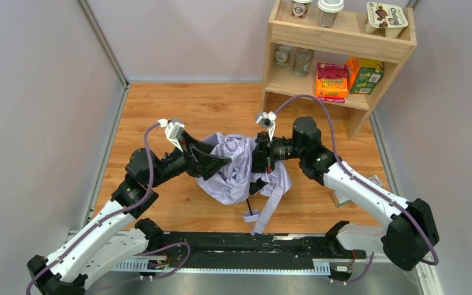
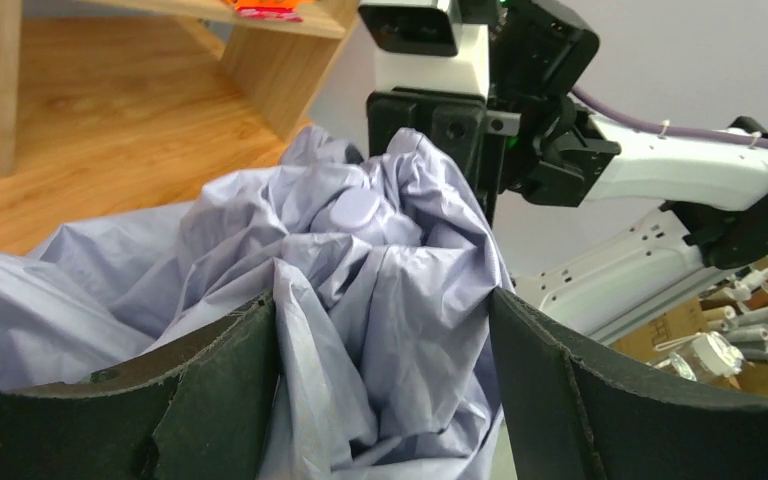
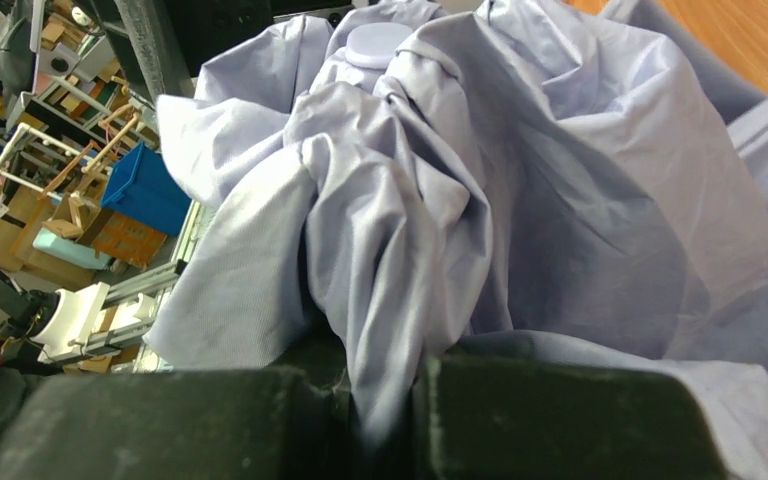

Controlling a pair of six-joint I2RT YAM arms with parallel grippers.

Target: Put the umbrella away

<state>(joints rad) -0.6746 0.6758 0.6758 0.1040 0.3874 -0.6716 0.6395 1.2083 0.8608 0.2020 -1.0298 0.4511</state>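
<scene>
Two black robot arms with white lower links reach inward from the near edge of a light wooden table and meet at its middle. Between them hangs a pale lavender-white thin-fabric folding umbrella, collapsed into a loose, crumpled bundle held up well above the table.

The left gripper comes in from the left side of the bundle. In the left wrist view its two dark padded fingers stand far apart, and folds of the umbrella bulge up into the wide gap between them without being squeezed. The left gripper is spread open and has hold of nothing.

The right gripper presses into the right side of the bundle. In the right wrist view its fingers are almost together at the bottom of the picture, with a bunched ridge of the umbrella pinched in the narrow slit between them. The right gripper is clamped on that fabric.

A small round lavender cap sits at the top of the gathered folds, seen also from the left wrist. From the near side of the bundle a slim black shaft pokes out, and a long fabric strap trails toward the arm bases, with a small loop hanging beside it.

A light wooden shelf unit stands at the far right corner, well apart from the umbrella, holding an orange box, a green box and several cups.
</scene>
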